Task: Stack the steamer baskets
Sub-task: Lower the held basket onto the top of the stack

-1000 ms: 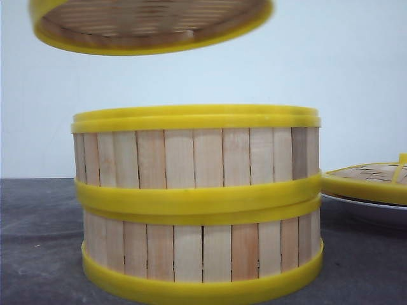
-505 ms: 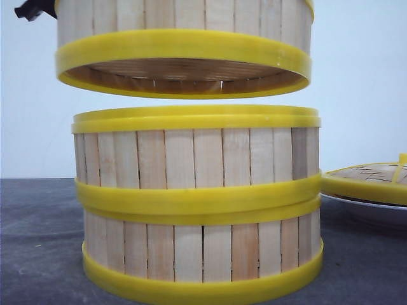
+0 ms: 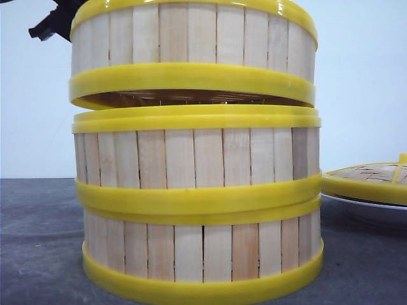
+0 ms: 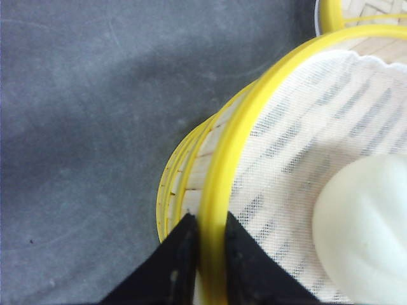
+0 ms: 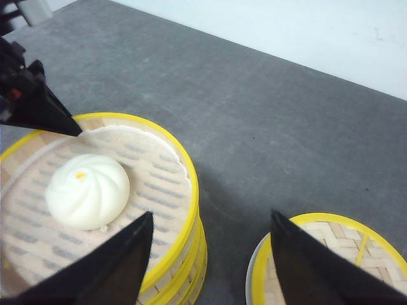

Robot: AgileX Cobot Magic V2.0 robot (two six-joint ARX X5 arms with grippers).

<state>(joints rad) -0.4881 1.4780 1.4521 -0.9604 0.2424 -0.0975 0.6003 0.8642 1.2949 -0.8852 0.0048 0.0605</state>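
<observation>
Two steamer baskets stand stacked on the dark table, the middle one (image 3: 197,159) on the bottom one (image 3: 203,254). A third steamer basket (image 3: 191,44) hangs just above them, with a thin dark gap under its left side. My left gripper (image 4: 210,216) is shut on that basket's yellow rim (image 4: 222,159), one finger inside and one outside. Its black body shows at the upper left (image 3: 54,22). Inside the held basket a white bun (image 5: 87,190) lies on a pale liner. My right gripper (image 5: 211,214) stands open over the table beside the stack, holding nothing.
A flat woven lid with a yellow rim (image 3: 369,181) rests on a white plate (image 3: 375,213) to the right of the stack; it also shows under my right gripper's finger (image 5: 331,254). A pale wall stands behind the table.
The held basket has come down from high above the stack to just over its top rim. The two stacked baskets and the lid have not moved.
</observation>
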